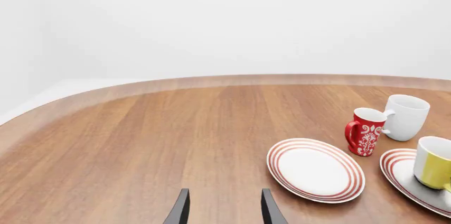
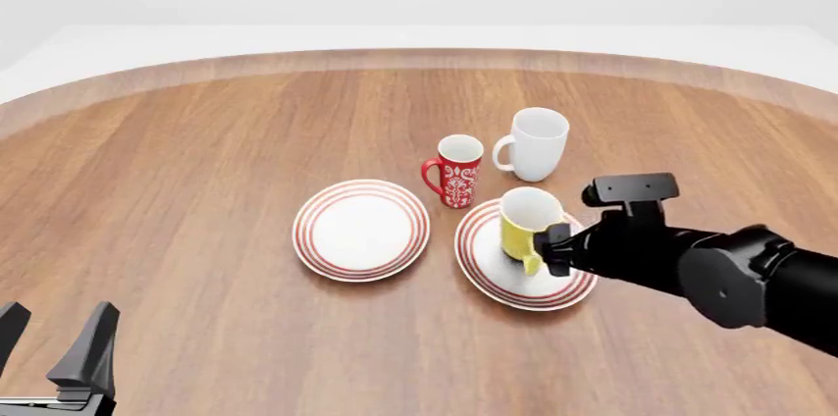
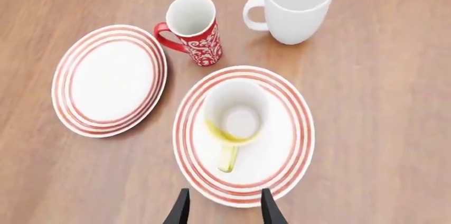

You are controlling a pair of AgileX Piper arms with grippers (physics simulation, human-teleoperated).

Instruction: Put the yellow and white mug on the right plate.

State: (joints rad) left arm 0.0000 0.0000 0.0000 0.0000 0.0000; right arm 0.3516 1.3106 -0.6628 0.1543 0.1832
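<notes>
The yellow and white mug (image 2: 528,223) stands upright on the right plate (image 2: 492,274), its handle pointing toward my side. In the right wrist view the mug (image 3: 236,110) sits in the middle of the red-ringed plate (image 3: 296,145). My right gripper (image 2: 548,249) hovers over the near side of that plate; its fingers (image 3: 268,208) are apart, open and empty, just clear of the handle. My left gripper (image 2: 50,338) is open and empty at the near left of the table, far from the mug (image 1: 435,163) and the plate (image 1: 405,174).
The look-alike left plate (image 2: 360,230) lies bare beside the right one. A red patterned mug (image 2: 458,171) and a taller white mug (image 2: 537,144) stand just behind the plates. The table's straight far edge (image 2: 419,55) runs across the back.
</notes>
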